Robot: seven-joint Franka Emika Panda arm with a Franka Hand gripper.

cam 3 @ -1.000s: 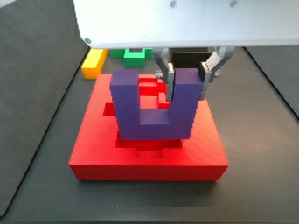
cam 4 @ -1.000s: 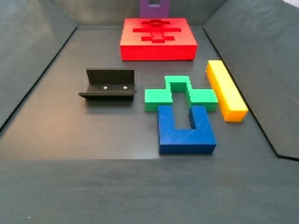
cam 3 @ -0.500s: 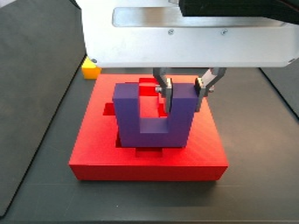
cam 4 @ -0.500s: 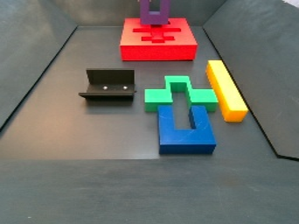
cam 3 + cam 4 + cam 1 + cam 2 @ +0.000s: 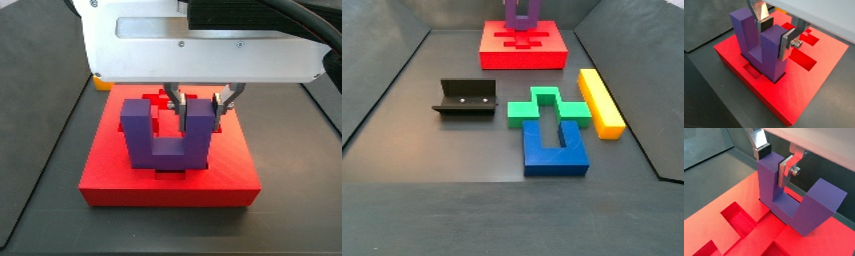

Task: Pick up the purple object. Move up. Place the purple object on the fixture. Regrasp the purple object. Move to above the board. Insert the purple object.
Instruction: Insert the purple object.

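The purple object (image 5: 147, 128) stands upright with its two prongs up and its base down in a cutout of the red board (image 5: 167, 186). My gripper (image 5: 198, 104) hangs over the board, shut on one prong. Both wrist views show that prong (image 5: 771, 50) (image 5: 769, 178) pinched between a dark pad (image 5: 765, 24) (image 5: 763, 151) and a silver finger plate (image 5: 788, 43) (image 5: 785, 171). The free prong (image 5: 824, 195) stands clear. In a side view the purple object (image 5: 523, 12) rises from the board (image 5: 500, 58) at the far end, and the gripper is cut off above it.
The dark fixture (image 5: 465, 98) stands on the floor, apart from the board. A green block, a blue U-shaped block (image 5: 551, 135) and a yellow bar (image 5: 600, 100) lie nearer the camera. Recessed cutouts (image 5: 807, 59) (image 5: 741, 220) lie open beside the purple object.
My gripper has come down with the purple object. The block's base has gone from above the board into the cutout.
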